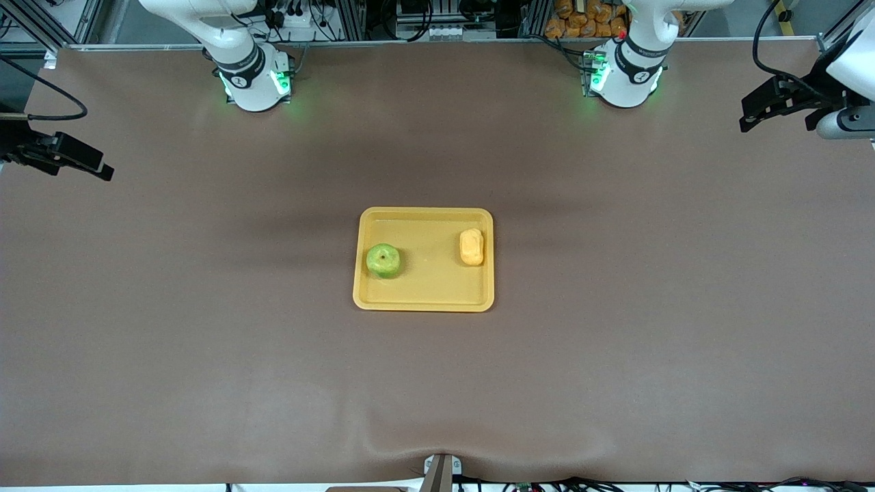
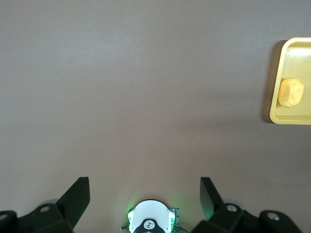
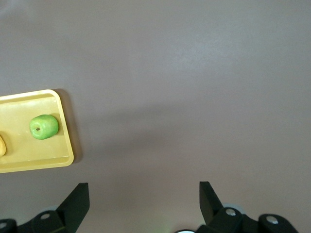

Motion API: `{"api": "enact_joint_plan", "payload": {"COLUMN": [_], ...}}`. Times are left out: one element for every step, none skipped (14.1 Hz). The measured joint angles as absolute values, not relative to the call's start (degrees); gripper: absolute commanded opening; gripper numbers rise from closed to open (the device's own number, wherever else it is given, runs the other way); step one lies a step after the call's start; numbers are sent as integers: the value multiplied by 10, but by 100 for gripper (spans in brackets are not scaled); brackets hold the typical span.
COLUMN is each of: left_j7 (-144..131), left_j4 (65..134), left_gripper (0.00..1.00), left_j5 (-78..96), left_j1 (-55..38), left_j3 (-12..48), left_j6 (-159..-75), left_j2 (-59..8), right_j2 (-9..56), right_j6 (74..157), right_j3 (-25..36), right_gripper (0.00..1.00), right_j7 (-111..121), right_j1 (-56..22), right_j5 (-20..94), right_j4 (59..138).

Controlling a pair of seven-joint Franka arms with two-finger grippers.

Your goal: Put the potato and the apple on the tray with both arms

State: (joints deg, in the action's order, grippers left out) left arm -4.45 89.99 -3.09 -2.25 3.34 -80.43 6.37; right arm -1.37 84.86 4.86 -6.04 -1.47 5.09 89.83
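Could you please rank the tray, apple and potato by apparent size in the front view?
1. Tray, by far the largest.
2. Apple.
3. Potato, only slightly smaller than the apple.

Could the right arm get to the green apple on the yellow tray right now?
Probably yes. The apple sits uncovered on the tray, toward the right arm's end, apart from the potato. The right gripper is open, up over bare table, with nothing between them.

The yellow-orange tray [image 1: 424,297] lies flat at the centre of the frame, long sides running across it. The round green apple [image 1: 383,260] sits inside at its left edge, stem dimple up. The oblong potato [image 1: 472,247] lies along its right edge, slightly higher.
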Motion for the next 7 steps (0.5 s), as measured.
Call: {"api": "enact_joint_plan", "payload": {"left_j7": [-45, -44, -44, -44, -44, -44, -44], "left_j4": [900, 900, 900, 899, 898, 896, 895], "left_gripper": [100, 100, 100, 100, 100, 100, 100], "left_j5": [-31, -31, -31, -31, -31, -31, -31], "left_j1": [-23, -23, -23, -23, -23, -23, -23], "left_j3": [33, 33, 33, 34, 34, 34, 33], "left_j6": [-804, -804, -804, -804, -804, -804, -804], "left_j2": [64, 64, 64, 64, 64, 64, 64], "right_j2": [-14, -14, -14, -14, -14, -14, -14], "right_j6": [849, 848, 848, 848, 848, 848, 849], "right_j3": [49, 49, 49, 49, 49, 49, 49], "right_gripper": [100, 100, 100, 100, 100, 100, 100], "right_j7": [-61, -61, -61, -61, -61, -61, -61], "right_j1": [-15, -15, -15, -15, -15, -15, -15], "right_j5": [51, 51, 51, 51, 51, 51, 51], "right_j4": [898, 898, 898, 898, 898, 898, 898]}}
